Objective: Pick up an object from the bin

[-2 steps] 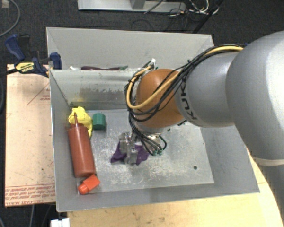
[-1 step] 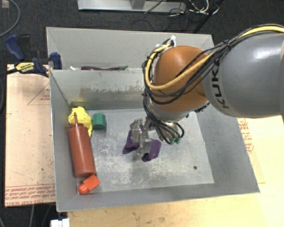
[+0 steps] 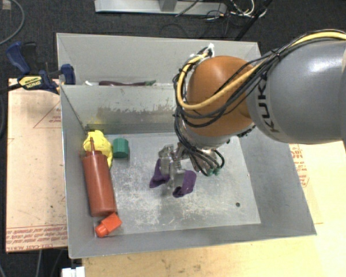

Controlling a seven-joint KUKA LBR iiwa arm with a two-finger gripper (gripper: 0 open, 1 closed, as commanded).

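Lying at the middle of the bin (image 3: pixel 249 172) floor is a purple thing (image 3: pixel 186 183), irregular and soft-looking. One flat lobe is pointing toward 8 o'clock and a rounder lobe is sitting toward 5 o'clock. The jaws are standing right on its middle, with grey metal showing between the two purple lobes. They are hanging under the orange cover (image 3: pixel 219 97) and the looping black and yellow cables of the wrist. Whether they are clenching the purple thing or standing released over it cannot be told, because the metal is hiding the contact.

Open room is lying from the centre round to 3, 4 and 6 o'clock, where the scuffed grey floor is running bare up to the sloping walls. The 9 o'clock side is crowded and well apart from the purple thing. A red-brown bottle (image 3: pixel 98 180) is lying lengthwise along that wall. An orange cap (image 3: pixel 108 225) is sitting just beside its end at 7 o'clock. A yellow thing (image 3: pixel 99 142) is touching its other end at 10 o'clock, and a small green block (image 3: pixel 121 148) is sitting just beside the yellow one.

The grey arm (image 3: pixel 311 91) is reaching in over the rim from 2 o'clock, and the black letters "KU" are showing on it
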